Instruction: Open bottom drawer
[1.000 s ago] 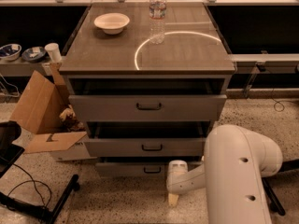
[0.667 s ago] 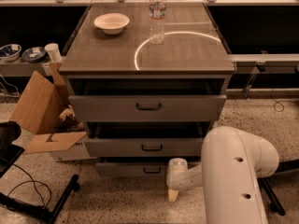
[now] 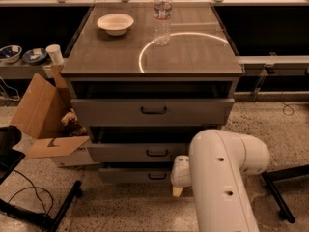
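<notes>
The grey cabinet (image 3: 154, 57) has three drawers. The bottom drawer (image 3: 130, 175) is the lowest and slimmest front, with a small black bar handle (image 3: 157, 176). It stands slightly out, like the two drawers above it. My gripper (image 3: 177, 186) hangs at the end of my white arm (image 3: 222, 178), right in front of the bottom drawer's right part, just right of the handle. The arm hides the drawer's right end.
A white bowl (image 3: 115, 23) and a water bottle (image 3: 162, 14) stand on the cabinet top. An open cardboard box (image 3: 43, 115) sits on the floor to the left. A black stand leg and cables (image 3: 53, 211) lie at the lower left.
My arm has shifted a little to the left, and the gripper is slightly closer to the bottom drawer's handle. The drawers have not moved.
</notes>
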`<act>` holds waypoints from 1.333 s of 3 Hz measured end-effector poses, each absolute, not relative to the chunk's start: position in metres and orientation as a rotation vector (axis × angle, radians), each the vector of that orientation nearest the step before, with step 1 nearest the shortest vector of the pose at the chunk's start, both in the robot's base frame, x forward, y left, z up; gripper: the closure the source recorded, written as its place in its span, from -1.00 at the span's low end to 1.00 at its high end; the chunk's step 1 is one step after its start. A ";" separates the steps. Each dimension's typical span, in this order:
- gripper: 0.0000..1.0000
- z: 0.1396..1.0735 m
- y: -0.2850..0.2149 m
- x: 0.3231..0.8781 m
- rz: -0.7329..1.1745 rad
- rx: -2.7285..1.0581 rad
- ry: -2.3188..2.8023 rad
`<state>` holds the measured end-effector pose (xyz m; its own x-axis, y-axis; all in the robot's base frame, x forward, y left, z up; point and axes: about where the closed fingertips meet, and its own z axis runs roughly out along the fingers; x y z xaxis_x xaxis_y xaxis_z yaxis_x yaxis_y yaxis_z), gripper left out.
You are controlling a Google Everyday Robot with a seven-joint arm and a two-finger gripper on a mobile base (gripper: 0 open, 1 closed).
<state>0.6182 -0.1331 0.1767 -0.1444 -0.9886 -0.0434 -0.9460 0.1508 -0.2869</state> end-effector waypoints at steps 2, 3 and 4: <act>0.29 0.153 -0.143 0.619 -0.281 -2.020 2.218; 0.91 0.165 -0.143 0.619 -0.281 -2.020 2.218; 1.00 0.172 -0.143 0.619 -0.281 -2.020 2.218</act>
<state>0.6190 -0.1427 0.1723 -0.0965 -0.9949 0.0301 -0.9710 0.0875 -0.2226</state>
